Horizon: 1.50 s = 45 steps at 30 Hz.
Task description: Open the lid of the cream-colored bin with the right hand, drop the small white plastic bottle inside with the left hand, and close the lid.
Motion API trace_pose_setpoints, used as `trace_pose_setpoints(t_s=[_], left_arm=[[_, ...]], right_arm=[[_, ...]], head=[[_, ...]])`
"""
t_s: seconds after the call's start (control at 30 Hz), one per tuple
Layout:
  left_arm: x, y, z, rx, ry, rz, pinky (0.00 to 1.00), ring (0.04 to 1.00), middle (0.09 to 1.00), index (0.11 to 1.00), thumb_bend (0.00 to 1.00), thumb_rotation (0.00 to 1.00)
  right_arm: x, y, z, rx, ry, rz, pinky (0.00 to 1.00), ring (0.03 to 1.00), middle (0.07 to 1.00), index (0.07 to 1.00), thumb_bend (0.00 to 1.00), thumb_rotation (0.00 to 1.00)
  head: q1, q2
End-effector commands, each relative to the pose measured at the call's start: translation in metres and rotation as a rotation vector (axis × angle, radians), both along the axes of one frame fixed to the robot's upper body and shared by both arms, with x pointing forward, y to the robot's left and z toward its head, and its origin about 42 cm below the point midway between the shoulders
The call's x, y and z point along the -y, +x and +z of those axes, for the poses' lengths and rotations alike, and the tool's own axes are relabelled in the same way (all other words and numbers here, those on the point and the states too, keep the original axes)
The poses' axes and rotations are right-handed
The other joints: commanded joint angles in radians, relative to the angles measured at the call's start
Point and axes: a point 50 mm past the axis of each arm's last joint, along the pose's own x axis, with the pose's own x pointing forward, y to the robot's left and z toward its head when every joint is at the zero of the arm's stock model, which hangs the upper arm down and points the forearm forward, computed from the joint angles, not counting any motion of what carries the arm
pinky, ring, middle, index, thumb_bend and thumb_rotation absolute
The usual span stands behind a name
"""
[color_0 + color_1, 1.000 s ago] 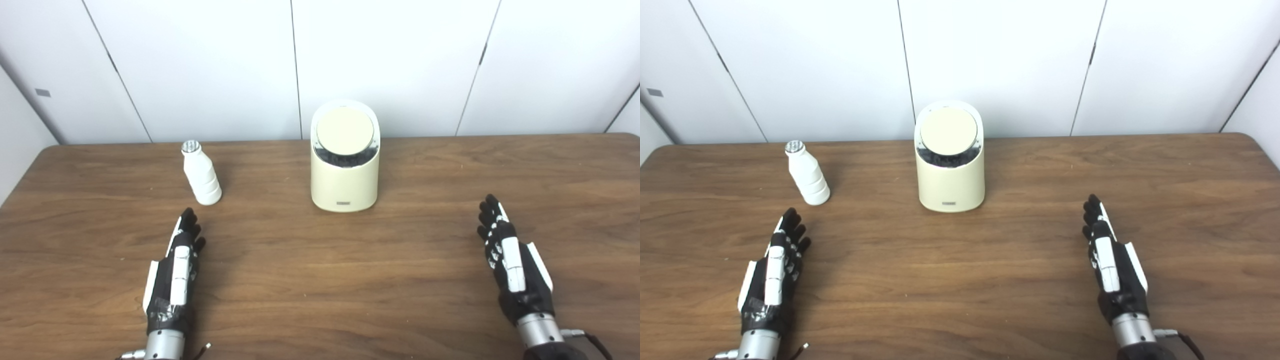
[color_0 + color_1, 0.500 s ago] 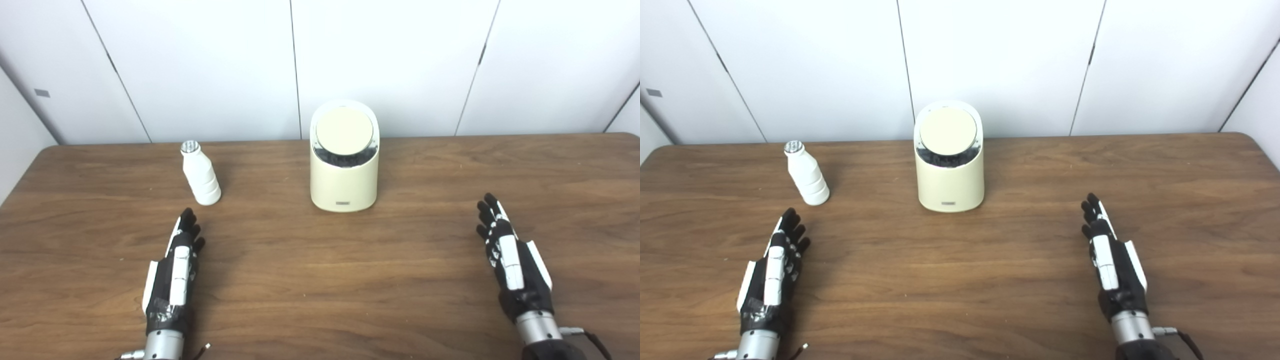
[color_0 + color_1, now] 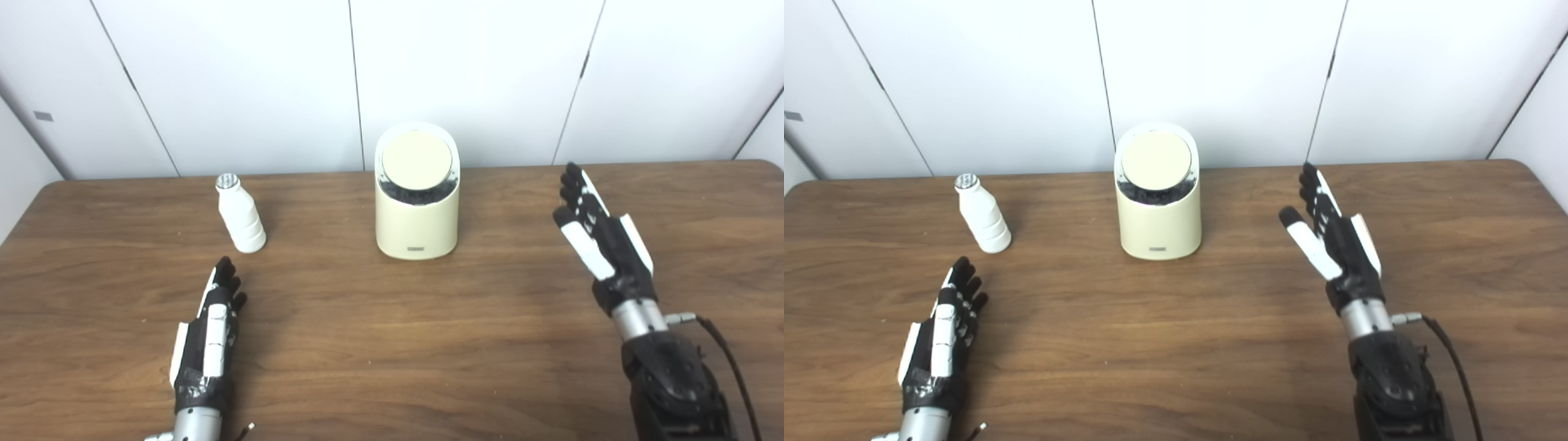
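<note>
Nearest the camera, the left hand (image 3: 207, 334), black with white plates, lies low over the brown wood-grain table (image 3: 392, 343), fingers stretched forward and close together, holding nothing; whether the palm actually touches the wood is hard to tell from this angle. It looks parked there because its turn comes second: it is assigned the bottle, and that only matters once the lid is up.

A little farther in, on the other side, the right hand (image 3: 597, 229) is raised above the table, fingers extended and slightly fanned with the thumb set apart, also empty. It is tilted toward the centre of the table, which fits an approach to the bin, the first step of the task. It stands well apart from the bin, off to the bin's right and at about the height of its upper body.

Beyond the left hand, the small white ribbed plastic bottle (image 3: 241, 214) with a silvery cap stands upright on the table, near the left fingertips but not touching them, just ahead and a touch to the right of them. A short forward reach should meet it.

Farthest back, near the table's rear edge and close to the white panelled wall (image 3: 245, 79), sits the cream-colored rounded bin (image 3: 417, 223). Its round, flat lid (image 3: 416, 160) slopes toward the robot and is down, with a dark gap showing beneath its lower rim. The lid faces forward, so the right hand will likely need to come in from the front or above to work it.
</note>
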Motion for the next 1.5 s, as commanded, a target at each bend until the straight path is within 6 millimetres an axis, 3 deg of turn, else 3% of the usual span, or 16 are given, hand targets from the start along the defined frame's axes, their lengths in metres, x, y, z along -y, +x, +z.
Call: trace_pose_setpoints(t_s=[0.0,0.23,0.37,0.57,0.9,1.47], left_arm=[[0.000,0.002,-0.002,0.011,0.023,-0.003,1.00,0.996,1.000,1.000,0.61,0.93],[0.003,0.002,-0.003,0.015,0.018,-0.015,1.00,1.000,1.000,1.000,0.60,0.94],[0.005,0.001,-0.003,0.016,0.014,-0.021,1.00,1.000,1.000,1.000,0.60,0.94],[0.008,0.000,-0.002,0.019,0.013,-0.022,1.00,1.000,1.000,1.000,0.58,0.94],[0.012,-0.002,-0.003,0.018,0.009,-0.017,1.00,1.000,1.000,1.000,0.58,0.94],[0.020,-0.002,-0.002,0.017,-0.020,-0.016,1.00,0.995,1.000,1.000,0.58,0.93]], right_arm=[[-0.010,0.013,0.033,0.104,-0.068,0.016,0.92,0.961,0.962,0.954,0.77,0.72],[-0.041,0.044,0.073,0.157,-0.228,0.022,0.89,0.937,0.947,0.945,0.84,0.61],[-0.055,0.064,0.087,0.193,-0.314,0.049,0.89,0.951,0.958,0.955,0.87,0.51],[-0.077,0.088,0.101,0.191,-0.412,0.070,0.89,0.956,0.961,0.948,0.88,0.47],[-0.097,0.130,0.111,0.203,-0.540,0.070,0.83,0.915,0.934,0.933,0.93,0.49],[-0.098,0.146,0.109,0.173,-0.600,0.074,0.96,0.949,0.951,0.950,0.87,0.42]], head=[[-0.003,0.000],[-0.002,-0.002],[0.001,-0.003],[0.009,-0.002],[0.014,0.001],[0.023,0.005]])
